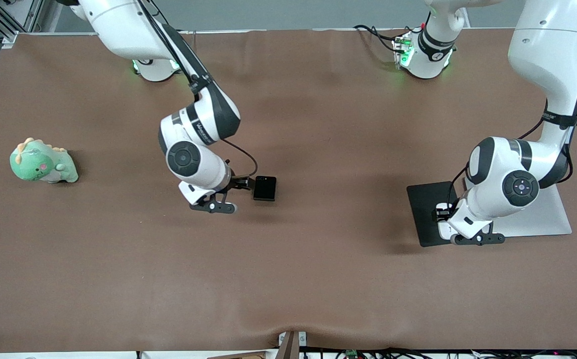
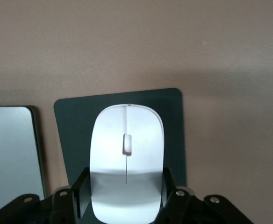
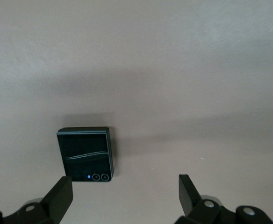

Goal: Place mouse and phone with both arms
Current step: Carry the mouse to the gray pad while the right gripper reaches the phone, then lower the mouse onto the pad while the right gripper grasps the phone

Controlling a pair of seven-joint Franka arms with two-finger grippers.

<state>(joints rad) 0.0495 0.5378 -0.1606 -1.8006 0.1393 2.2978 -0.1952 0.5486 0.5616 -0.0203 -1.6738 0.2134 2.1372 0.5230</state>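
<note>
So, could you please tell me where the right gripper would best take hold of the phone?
Probably across its two long side edges, coming straight down from above: the phone lies flat on the table, thin and nearly square. The right gripper hangs open above it, off to one side, so centre it first.

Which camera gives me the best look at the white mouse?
The left wrist view: the mouse fills it, shut in the left gripper over the dark pad. In the front view the left arm hides all but a sliver. The right wrist view shows none of it.
</note>
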